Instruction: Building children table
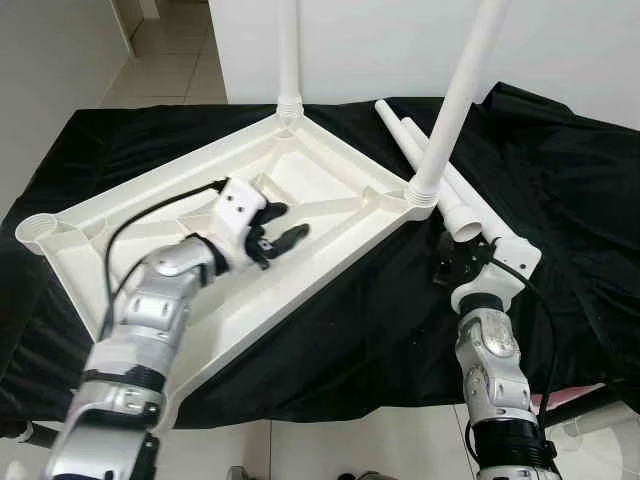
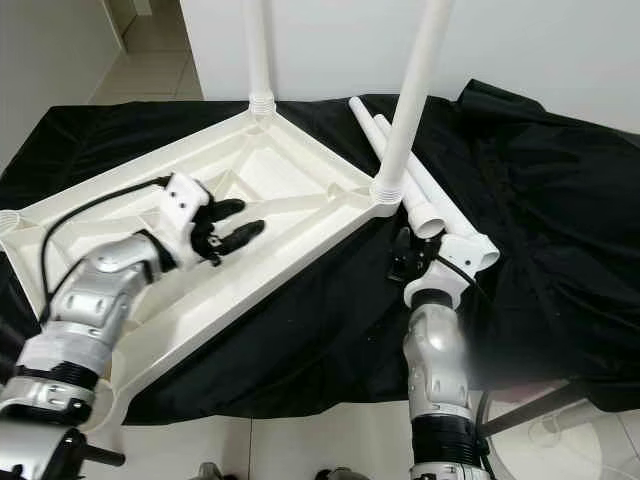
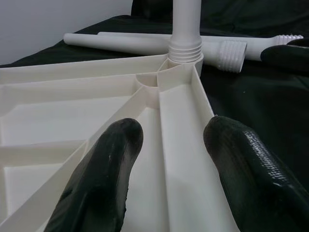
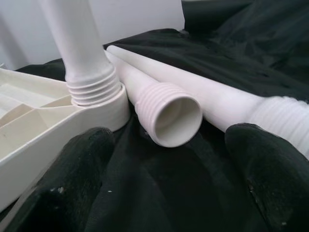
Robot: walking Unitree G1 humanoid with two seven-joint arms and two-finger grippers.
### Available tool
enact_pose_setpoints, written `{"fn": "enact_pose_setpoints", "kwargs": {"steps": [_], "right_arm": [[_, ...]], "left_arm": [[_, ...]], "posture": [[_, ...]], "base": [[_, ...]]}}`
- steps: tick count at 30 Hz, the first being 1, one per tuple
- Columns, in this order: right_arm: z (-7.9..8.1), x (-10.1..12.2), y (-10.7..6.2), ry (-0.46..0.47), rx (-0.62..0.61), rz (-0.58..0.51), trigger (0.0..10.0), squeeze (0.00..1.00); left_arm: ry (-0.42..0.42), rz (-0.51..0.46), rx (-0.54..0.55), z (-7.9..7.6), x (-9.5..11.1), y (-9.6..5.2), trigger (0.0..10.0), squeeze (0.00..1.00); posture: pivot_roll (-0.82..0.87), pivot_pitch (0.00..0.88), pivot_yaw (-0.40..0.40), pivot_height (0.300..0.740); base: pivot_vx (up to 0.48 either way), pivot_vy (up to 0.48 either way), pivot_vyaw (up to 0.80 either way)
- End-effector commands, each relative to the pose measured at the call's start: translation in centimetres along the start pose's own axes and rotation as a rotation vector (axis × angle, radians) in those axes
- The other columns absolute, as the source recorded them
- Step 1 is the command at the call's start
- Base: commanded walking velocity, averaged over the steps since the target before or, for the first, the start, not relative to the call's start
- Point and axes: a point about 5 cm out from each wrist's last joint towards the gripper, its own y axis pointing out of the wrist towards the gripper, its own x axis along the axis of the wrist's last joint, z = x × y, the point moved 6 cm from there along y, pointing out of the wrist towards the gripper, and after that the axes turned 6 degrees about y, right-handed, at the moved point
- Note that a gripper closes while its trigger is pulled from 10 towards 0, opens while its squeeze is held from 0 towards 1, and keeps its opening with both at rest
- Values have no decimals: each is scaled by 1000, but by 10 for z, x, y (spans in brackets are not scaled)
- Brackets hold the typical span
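Right gripper point(image 4: 159, 159), fingers spread and empty, faces a loose leg point(image 4: 169, 113): hollow, light, slick plastic, so we'd grab mid-shaft.

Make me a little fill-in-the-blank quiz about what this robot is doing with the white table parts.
1. The white tabletop lies upside down on a ____ cloth.
2. ____ legs already stand screwed into its corners.
3. The left gripper hovers over the ____.
4. The right gripper faces the ____ end of a loose leg.

Answers: black; two; tabletop; open
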Motion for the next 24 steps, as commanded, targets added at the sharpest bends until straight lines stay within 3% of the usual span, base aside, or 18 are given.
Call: {"fn": "enact_pose_setpoints", "kwargs": {"steps": [1, 3, 8, 9, 11, 15, 20, 22, 24], "right_arm": [[-1, 0, 3, 47, 21, 5, 10000, 0], [-3, 3, 7, 90, 35, 5, 10000, 0], [-6, 2, 11, 145, 39, 16, 10000, 0], [-7, 0, 15, 198, 63, 33, 10000, 0], [-6, -2, 17, 223, 81, 43, 10000, 0], [-7, -2, 20, 271, 88, 51, 10000, 0], [-2, -4, 28, 325, 143, 64, 10000, 0], [-1, -3, 28, 328, 150, 64, 10000, 0], [-3, -4, 36, 352, 152, 73, 10000, 0]], "left_arm": [[-8, 9, 192, 15, 2, 8, 10000, 0], [-33, -14, 206, 8, 8, 22, 10000, 0], [-28, -37, 184, -4, 16, 34, 10000, 0], [-48, -73, 178, -11, 29, 49, 10000, 0], [-66, -95, 171, -15, 37, 57, 10000, 0], [-63, -109, 145, -23, 45, 63, 10000, 0], [-55, -127, 41, -50, 59, 72, 10000, 0], [-53, -129, 32, -53, 60, 72, 10000, 0], [-31, -153, -32, -69, 69, 75, 10000, 0]], "posture": [[-80, 115, 7, 740], [-85, 118, 8, 740], [-91, 133, 18, 740], [-89, 144, 24, 740], [-89, 144, 24, 740], [-81, 164, 29, 740], [-67, 190, 32, 740], [-67, 190, 32, 740], [-54, 201, 27, 740]], "base": [[0, 0, 0], [0, 0, 0], [0, 0, 0], [0, 0, 0], [0, 0, 0], [0, 0, 0], [0, 0, 0], [0, 0, 0], [0, 0, 0]]}}
